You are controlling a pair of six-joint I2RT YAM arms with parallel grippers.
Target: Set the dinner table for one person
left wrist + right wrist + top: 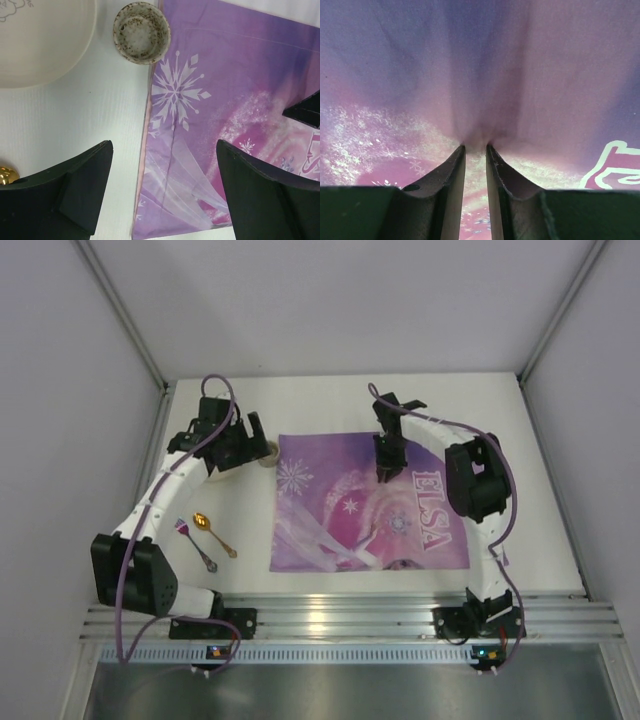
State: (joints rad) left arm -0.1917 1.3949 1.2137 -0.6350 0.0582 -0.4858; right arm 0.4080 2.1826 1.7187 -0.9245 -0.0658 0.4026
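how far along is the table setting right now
Done: the placemat lies spread on the dinner table. In hand: the right jaws are pinched on a fold of it, probably straightening it; the left jaws stand open over its left edge. Left: the white dish, speckled cup, gold spoon and second utensil all sit off the mat.

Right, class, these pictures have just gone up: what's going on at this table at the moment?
The right gripper is shut on the purple placemat, bunching the cloth between its fingers. The left gripper hangs open over the mat's left edge, holding nothing, near a speckled cup and a white dish. A gold spoon and a second utensil lie on the dinner table, left of the mat.
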